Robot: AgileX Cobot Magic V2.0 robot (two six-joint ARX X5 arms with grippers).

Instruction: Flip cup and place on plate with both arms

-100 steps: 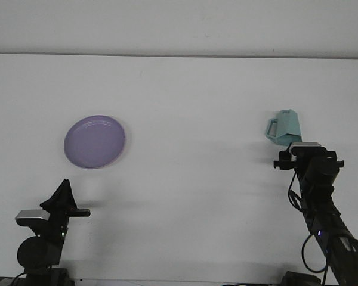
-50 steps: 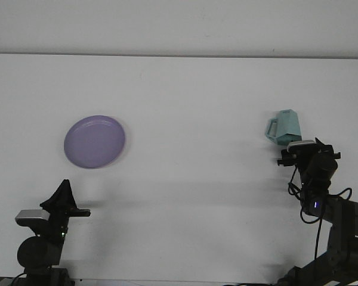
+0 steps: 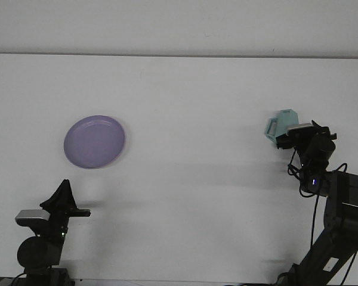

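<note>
Right hand point(image 3: 291, 134) meets teal cup point(image 3: 280, 124); purple plate point(image 3: 95, 141) lies well apart

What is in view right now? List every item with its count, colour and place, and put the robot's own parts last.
plate: one, purple, on the left part of the table, apart from everything else.
cup: one, light teal with a handle, on the right side, tilted, partly hidden behind the right gripper.
table: one, white, filling most of the view.
wall: one, pale grey-white, along the top edge behind the table.
left gripper: one, black, bottom left, nearer the camera than the plate and apart from it.
right gripper: one, black with a grey camera block, right side, up against the cup; its arm runs down to the bottom right corner with cables.
</note>
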